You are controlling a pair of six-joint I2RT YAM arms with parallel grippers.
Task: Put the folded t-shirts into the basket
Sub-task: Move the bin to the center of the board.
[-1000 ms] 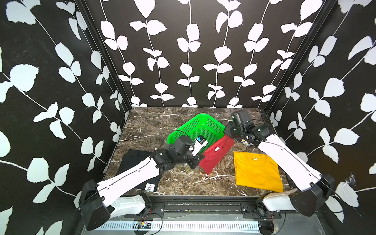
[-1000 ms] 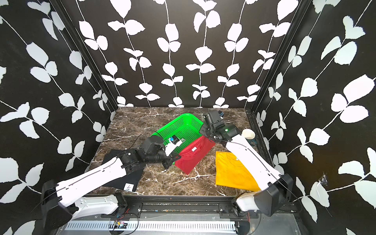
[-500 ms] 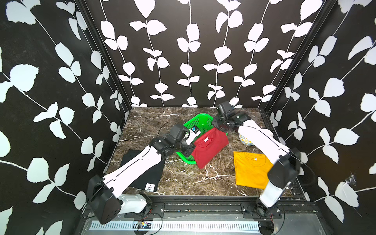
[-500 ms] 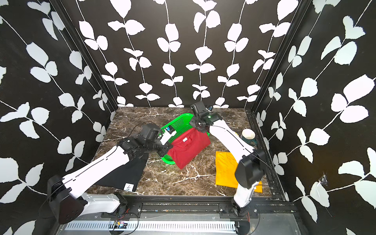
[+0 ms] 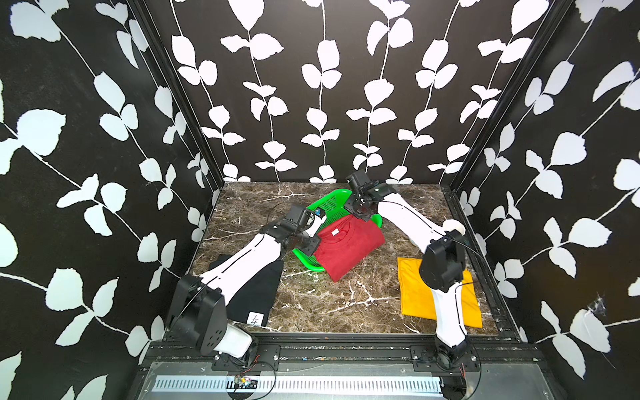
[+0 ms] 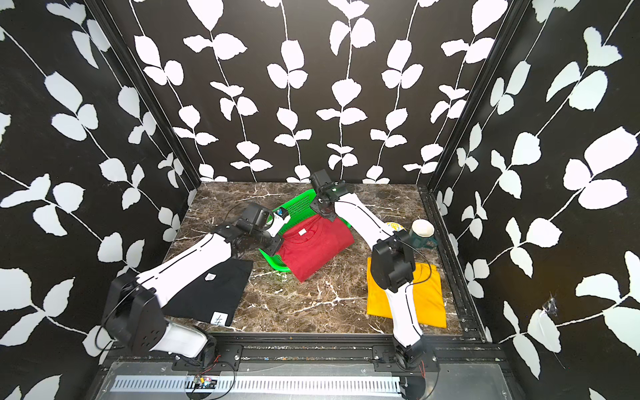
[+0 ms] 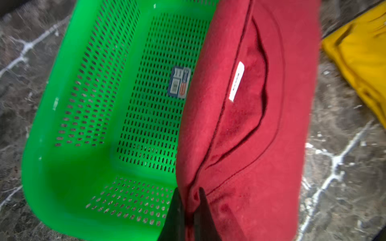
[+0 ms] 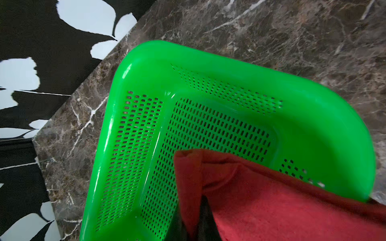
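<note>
Glossy green plastic basket (image 7: 62, 167); matt cloth red shirt (image 7: 261, 146); polished marble table (image 5: 329, 304).

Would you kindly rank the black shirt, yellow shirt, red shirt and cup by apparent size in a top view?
1. black shirt and yellow shirt: alike, both partly covered.
2. red shirt, though farther away.
3. cup.

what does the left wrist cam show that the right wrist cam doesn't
Only the left wrist view: the small label sticker on the floor of the bright green perforated plastic basket, the white neck tag of the folded red t-shirt, and an edge of the folded yellow-orange t-shirt.
Only the right wrist view: the black leaf-patterned wall.
Both: basket, red t-shirt partly over it, brown marble tabletop, and the left hand or right hand shut on the shirt.
</note>
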